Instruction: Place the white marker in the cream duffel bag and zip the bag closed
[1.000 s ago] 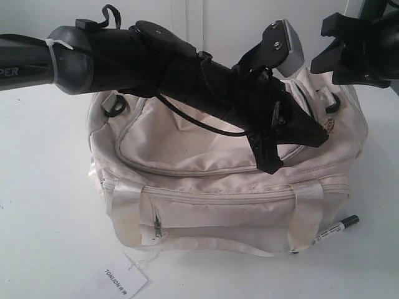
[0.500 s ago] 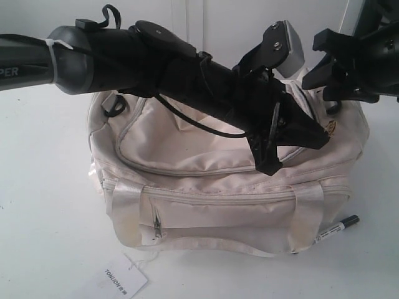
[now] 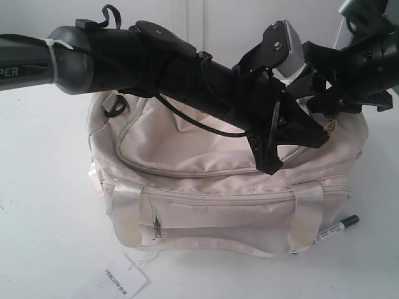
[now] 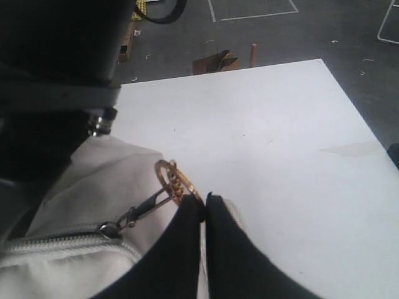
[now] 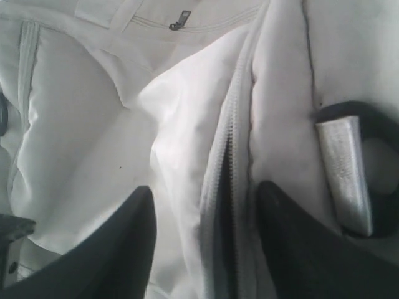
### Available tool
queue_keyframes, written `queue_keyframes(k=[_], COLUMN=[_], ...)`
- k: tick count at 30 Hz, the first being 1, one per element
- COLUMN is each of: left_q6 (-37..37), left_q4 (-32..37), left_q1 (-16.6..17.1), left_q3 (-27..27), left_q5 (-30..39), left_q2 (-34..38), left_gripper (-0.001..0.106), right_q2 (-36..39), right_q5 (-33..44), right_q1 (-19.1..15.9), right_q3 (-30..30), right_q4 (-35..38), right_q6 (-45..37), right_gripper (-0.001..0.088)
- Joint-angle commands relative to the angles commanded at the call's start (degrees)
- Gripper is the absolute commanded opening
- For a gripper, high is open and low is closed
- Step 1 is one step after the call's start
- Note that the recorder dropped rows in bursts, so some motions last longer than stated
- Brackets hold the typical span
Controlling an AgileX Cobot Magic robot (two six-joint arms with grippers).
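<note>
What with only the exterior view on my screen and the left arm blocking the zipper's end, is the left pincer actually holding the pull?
Observer: Yes. In the left wrist view the left pincer is shut on the edge of the gold ring pull.
Operator: Closed there, or open?
Observer: The short stretch of zipper leading up to the ring shows its teeth meshed.
Operator: And the other arm?
Observer: The right wrist view shows the right pincer open, one finger on each side of the zipper line on the cream duffel bag. I cannot tell whether it touches the fabric.
</note>
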Motion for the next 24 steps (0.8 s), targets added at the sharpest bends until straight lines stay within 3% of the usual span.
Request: queue_keyframes(k=[4,6,13,16,24], left_q6=[0.00,0.00,0.00,0.00,-0.35], left_q4=[0.00,0.00,0.00,0.00,1.20], left_q1=[0.00,0.00,0.00,0.00,0.00], left_q3=[0.00,0.00,0.00,0.00,0.00], left_q5=[0.14,0.14,0.14,0.14,0.14], left_q2=[0.00,0.00,0.00,0.00,0.11], left_gripper=[0.000,0.000,0.000,0.000,0.000], right_q2=[0.95,1.05,0.95,0.95,-1.63], right_q5=[0.00,0.00,-0.30,-0.56,-2.43], right_q1=[0.00,0.00,0.00,0.00,0.00], right_q3=[0.00,0.00,0.00,0.00,0.00], right_q4=[-0.41,-0.56,-0.56,-0.43,-0.03], right_q6=[0.00,0.00,0.00,0.00,0.00], right_gripper=[0.0473,0.0423,0.0098,0.0000,0.0000])
